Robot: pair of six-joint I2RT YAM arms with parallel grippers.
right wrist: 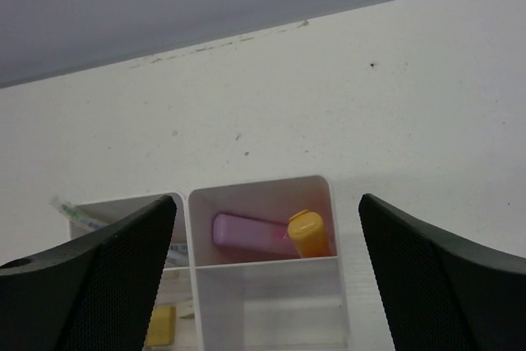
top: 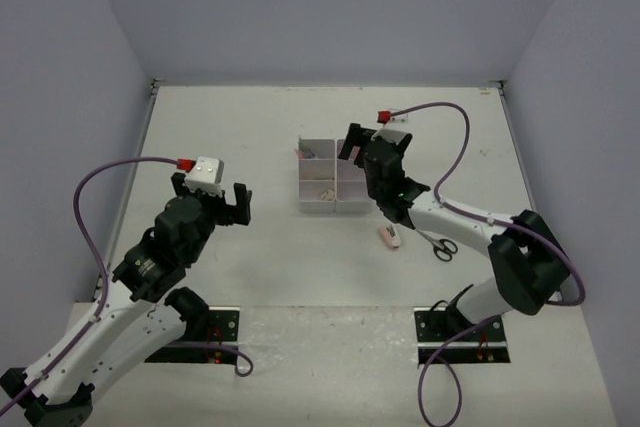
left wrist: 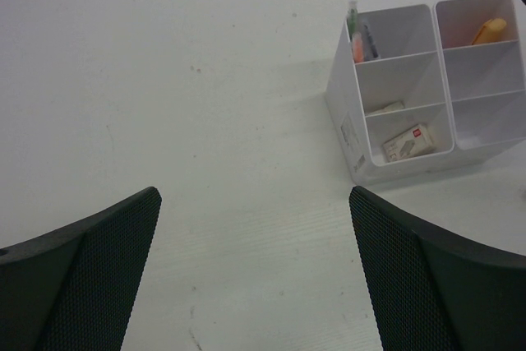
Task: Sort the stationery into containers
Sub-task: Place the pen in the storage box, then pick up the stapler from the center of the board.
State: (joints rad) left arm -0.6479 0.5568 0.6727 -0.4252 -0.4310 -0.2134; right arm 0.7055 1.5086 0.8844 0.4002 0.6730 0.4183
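Observation:
The white six-compartment organizer (top: 322, 205) stands mid-table. In the right wrist view its far right compartment (right wrist: 329, 203) holds a pink marker (right wrist: 246, 232) and an orange marker (right wrist: 309, 234). In the left wrist view the organizer (left wrist: 343, 113) holds thin pens (left wrist: 359, 36) in the far left compartment and tan erasers (left wrist: 408, 141) in the near left ones. A pink eraser (top: 389, 238) and black-handled scissors (top: 441, 245) lie on the table right of the organizer. My right gripper (top: 362, 147) (right wrist: 267, 203) hovers open and empty over the far right compartment. My left gripper (top: 228, 209) (left wrist: 253, 195) is open and empty, left of the organizer.
The white table (top: 250, 127) is walled on three sides by grey panels. Purple cables arc over both arms. The right forearm (top: 440, 212) passes just above the pink eraser and the scissors.

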